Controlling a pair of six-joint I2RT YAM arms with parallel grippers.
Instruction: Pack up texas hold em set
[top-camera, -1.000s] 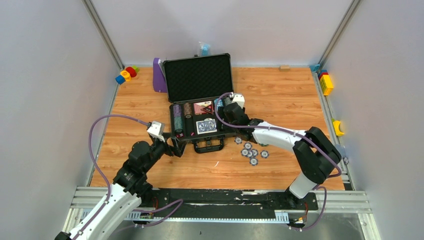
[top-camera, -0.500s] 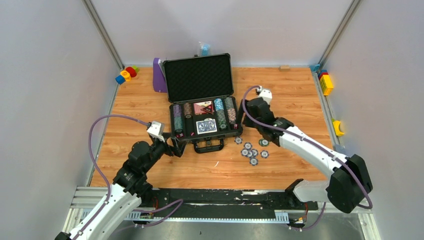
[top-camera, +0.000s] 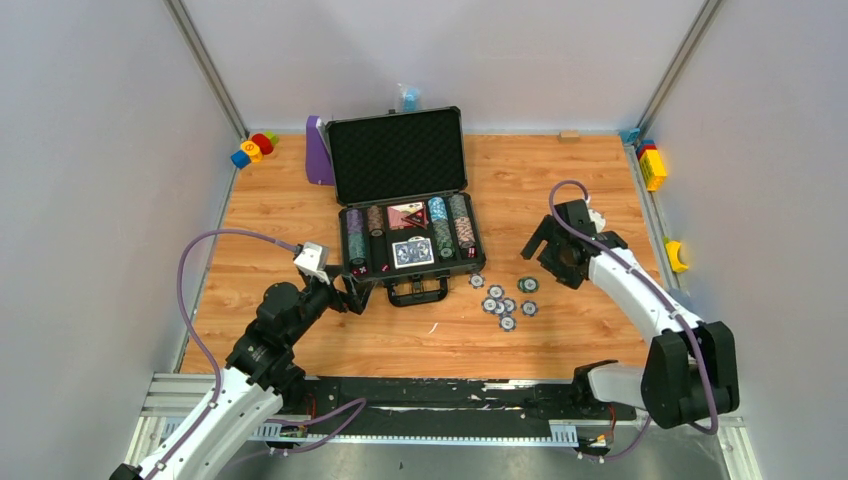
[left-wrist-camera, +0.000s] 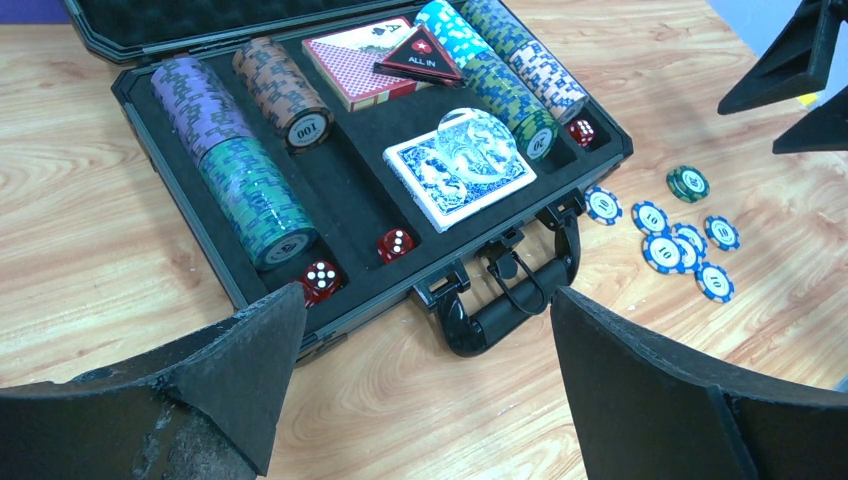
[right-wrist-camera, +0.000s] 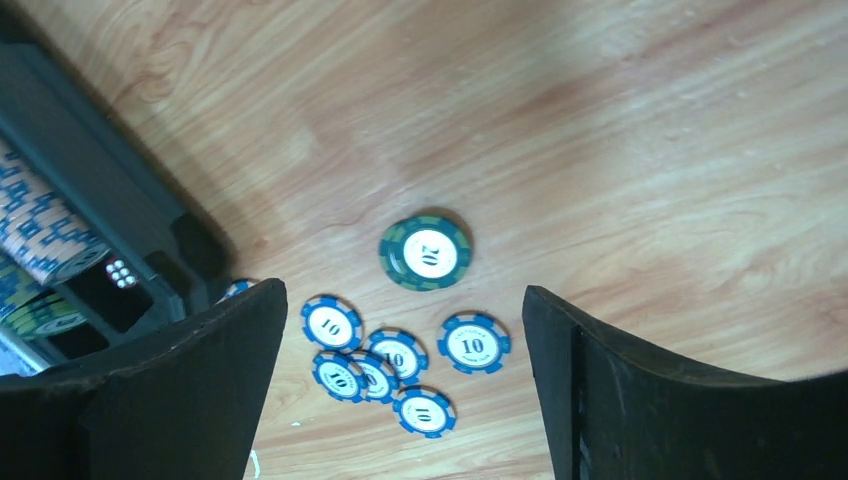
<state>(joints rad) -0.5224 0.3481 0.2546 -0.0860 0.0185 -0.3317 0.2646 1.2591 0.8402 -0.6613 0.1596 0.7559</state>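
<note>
The dark grey briefcase (top-camera: 397, 155) lies open mid-table, lid up. Its foam tray holds rows of striped chips (left-wrist-camera: 245, 165), a blue card deck (left-wrist-camera: 460, 170), a red deck (left-wrist-camera: 350, 65), an "ALL IN" button (left-wrist-camera: 418, 55) and red dice (left-wrist-camera: 396, 245). Right of the handle (left-wrist-camera: 510, 300), several blue "10" chips (right-wrist-camera: 395, 355) and a green "20" chip (right-wrist-camera: 425, 252) lie loose on the wood. My right gripper (top-camera: 540, 255) hangs open and empty above and just right of them. My left gripper (top-camera: 352, 292) is open and empty at the case's near left corner.
A purple stand (top-camera: 318, 152) leans behind the case's left side. Coloured toy blocks (top-camera: 252, 148) sit at the back left corner and more blocks (top-camera: 652, 165) along the right rail. Grey walls enclose the table on three sides.
My right arm has pulled back from over the case and swung right and nearer, ending above the loose chips with its jaws a bit wider. The left arm has not moved.
</note>
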